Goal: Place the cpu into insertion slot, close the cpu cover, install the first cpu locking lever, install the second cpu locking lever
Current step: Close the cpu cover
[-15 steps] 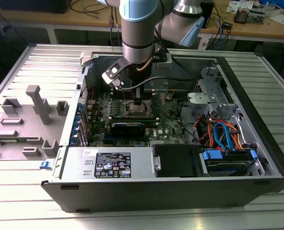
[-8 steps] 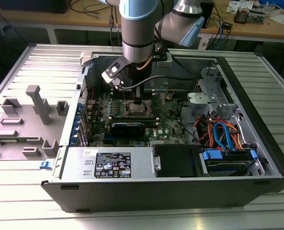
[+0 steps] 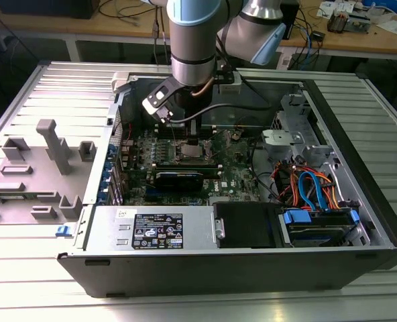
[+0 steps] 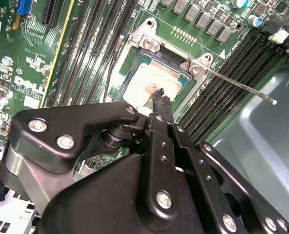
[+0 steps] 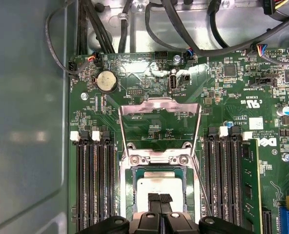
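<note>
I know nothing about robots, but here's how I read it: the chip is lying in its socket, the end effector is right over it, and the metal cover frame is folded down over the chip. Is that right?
One thing is wrong: the cpu cover is open, swung back off the socket, as the first wrist view shows. The cpu does lie in the insertion slot, with the end effector right over it.

At the exterior view's top centre, the arm [image 3: 195,40] is silver-grey with pale blue joint caps — in the second wrist view its gripper [image 4: 159,96] is matte black, silver-screwed.
</note>
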Robot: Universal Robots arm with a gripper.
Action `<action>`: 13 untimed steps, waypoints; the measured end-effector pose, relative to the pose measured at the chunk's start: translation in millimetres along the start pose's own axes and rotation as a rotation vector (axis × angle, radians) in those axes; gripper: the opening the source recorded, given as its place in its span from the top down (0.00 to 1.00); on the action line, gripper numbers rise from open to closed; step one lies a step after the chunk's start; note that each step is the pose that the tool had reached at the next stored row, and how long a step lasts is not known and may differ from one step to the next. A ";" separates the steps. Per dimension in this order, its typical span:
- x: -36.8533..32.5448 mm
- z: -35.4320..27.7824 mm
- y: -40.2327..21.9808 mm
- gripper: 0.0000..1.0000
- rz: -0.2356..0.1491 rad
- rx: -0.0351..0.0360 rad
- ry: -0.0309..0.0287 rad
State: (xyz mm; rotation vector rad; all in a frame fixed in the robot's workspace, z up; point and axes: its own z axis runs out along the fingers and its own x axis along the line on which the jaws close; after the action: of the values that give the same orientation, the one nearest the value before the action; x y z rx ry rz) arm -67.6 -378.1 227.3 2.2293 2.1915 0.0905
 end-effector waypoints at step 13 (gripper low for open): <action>0.2 -6.9 0.6 0.89 0.000 0.0000 0.0000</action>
State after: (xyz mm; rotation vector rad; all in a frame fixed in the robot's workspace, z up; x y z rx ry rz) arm -67.3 -378.1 234.2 2.2292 2.1916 0.0905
